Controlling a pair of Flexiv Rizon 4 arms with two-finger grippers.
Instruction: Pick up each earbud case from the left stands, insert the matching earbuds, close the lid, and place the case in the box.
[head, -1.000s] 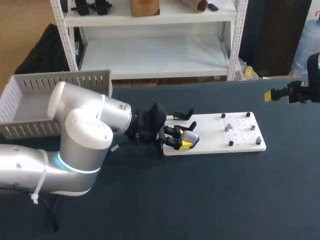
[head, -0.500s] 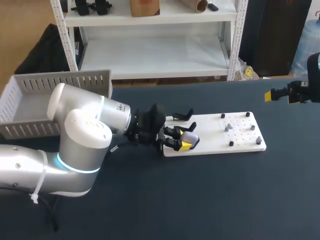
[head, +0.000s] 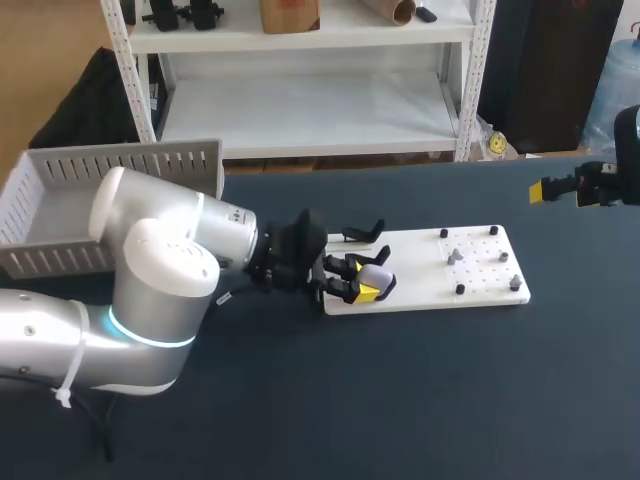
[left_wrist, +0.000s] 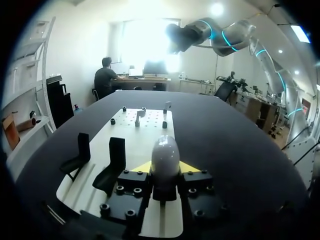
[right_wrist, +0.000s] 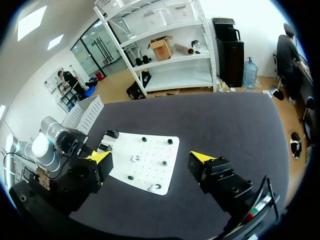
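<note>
Fingers (left_wrist: 141, 167) of left gripper (left_wrist: 165, 169) clamped on one white earbud case (left_wrist: 165, 155), just over the near end of one white board (left_wrist: 150, 122). Two black stands (left_wrist: 114, 156) beside it from the left wrist; only one plain from the head. Perhaps six pegs (head: 455, 256) on the board. Right gripper (right_wrist: 150, 157) fingers apart, well away over the counter (head: 400, 400). One grey box (head: 60, 195), out of the left wrist's sight.
</note>
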